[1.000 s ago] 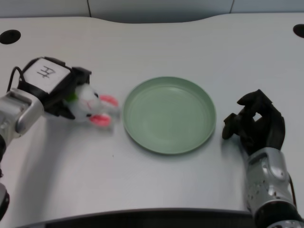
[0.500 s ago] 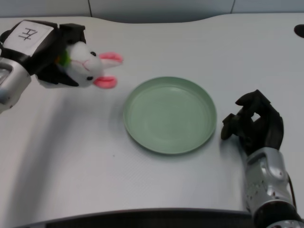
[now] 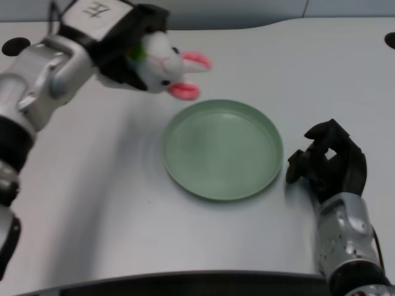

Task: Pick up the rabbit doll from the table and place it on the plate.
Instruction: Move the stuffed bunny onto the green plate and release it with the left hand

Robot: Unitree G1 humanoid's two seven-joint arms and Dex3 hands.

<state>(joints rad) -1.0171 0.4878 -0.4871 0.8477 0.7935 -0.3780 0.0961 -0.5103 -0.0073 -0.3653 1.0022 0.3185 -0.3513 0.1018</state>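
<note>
My left hand (image 3: pixel 120 43) grips the rabbit doll (image 3: pixel 165 66), a white plush with pink ears that point right. Hand and doll are raised above the table, just up and left of the plate's far left rim. The green round plate (image 3: pixel 185 176) lies in the middle of the white table with nothing on it. The doll's body is partly hidden inside the black fingers.
My right hand (image 3: pixel 330 163) rests on the table just right of the plate, fingers curled. Dark round holes sit in the tabletop at the far left (image 3: pixel 13 46) and far right (image 3: pixel 389 39) corners. The table's front edge (image 3: pixel 185 279) runs along the bottom.
The left hand has lifted the doll off the table and carried it up and to the right, toward the plate's far left rim. The right hand stays put.
</note>
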